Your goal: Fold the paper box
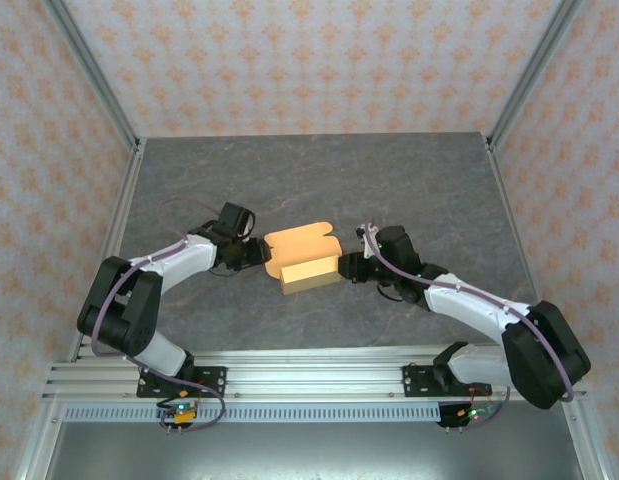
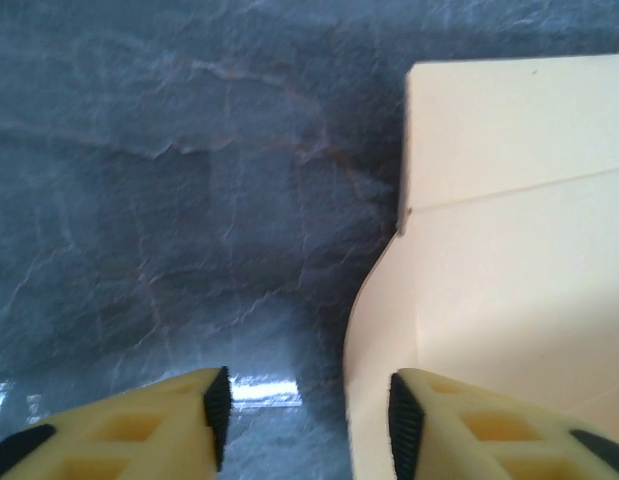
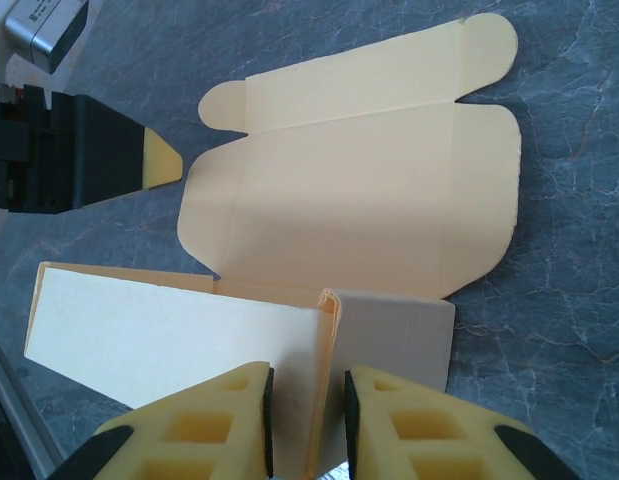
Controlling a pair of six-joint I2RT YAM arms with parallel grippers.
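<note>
We see the right tool (image 3: 307, 418) clenched on a raised wall of the paper box (image 3: 359, 190), which lies just ahead on the bench (image 3: 574, 300). The left tool (image 2: 304, 420) stands released beside its flap.

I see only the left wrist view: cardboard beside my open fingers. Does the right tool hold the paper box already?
Observer: Yes, the right tool grips an upright side wall of the paper box.
Operator: Is the lid closed?
Observer: No, the lid is open, with rounded flaps at both ends.
Operator: Where is my tool?
Observer: The left tool is at the box's left side, opposite the right tool.
</note>
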